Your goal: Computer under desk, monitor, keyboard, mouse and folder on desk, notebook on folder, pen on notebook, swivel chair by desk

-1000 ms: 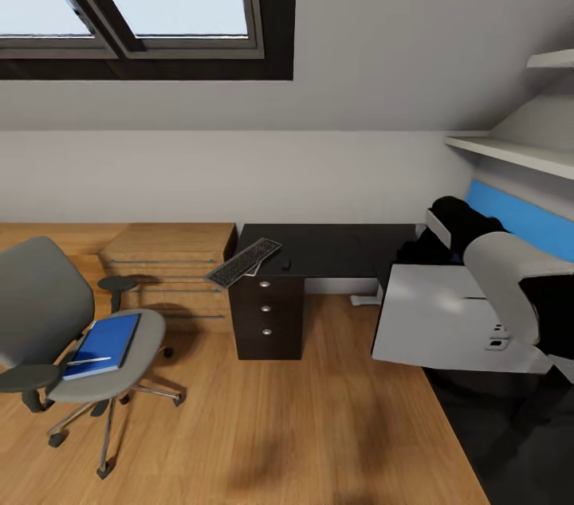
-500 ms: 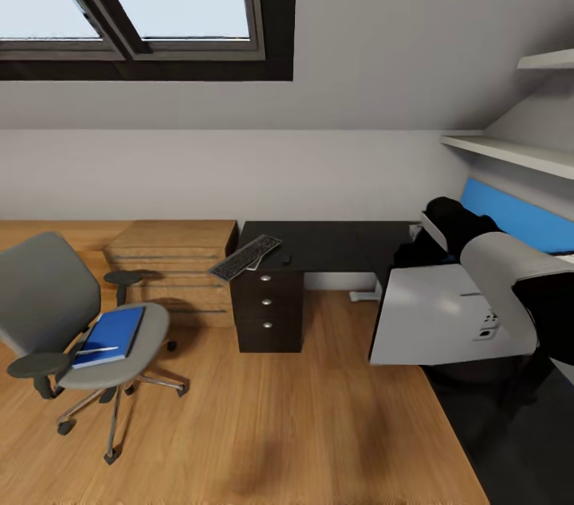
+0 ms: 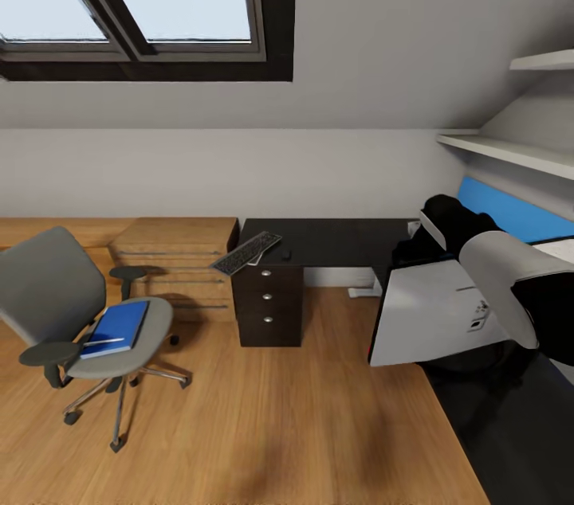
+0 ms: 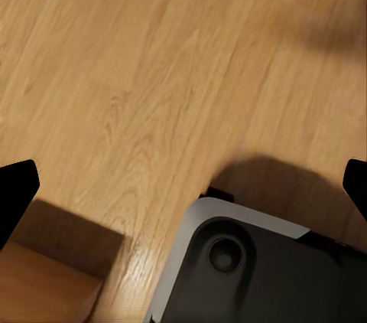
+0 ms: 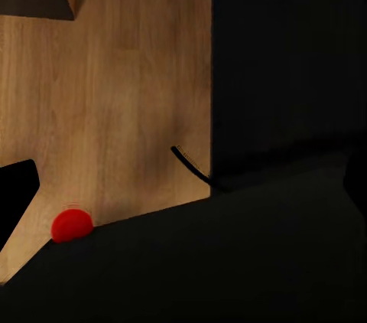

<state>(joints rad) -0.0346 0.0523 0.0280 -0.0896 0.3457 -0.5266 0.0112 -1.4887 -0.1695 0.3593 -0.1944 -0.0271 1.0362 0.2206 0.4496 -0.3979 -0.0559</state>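
Right arm carrying monitor (image 3: 430, 314) toward tabletop (image 3: 335, 240); end effector grip, can't tell. Next: standing it near keyboard (image 3: 245, 252).

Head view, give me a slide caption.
Blue folder on the swivel chair; keyboard overhanging the desk.

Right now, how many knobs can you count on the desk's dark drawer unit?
3, in a vertical column on the front of the drawer unit: top knob, middle knob, bottom knob, below the desk end where the keyboard overhangs. None seem hidden.
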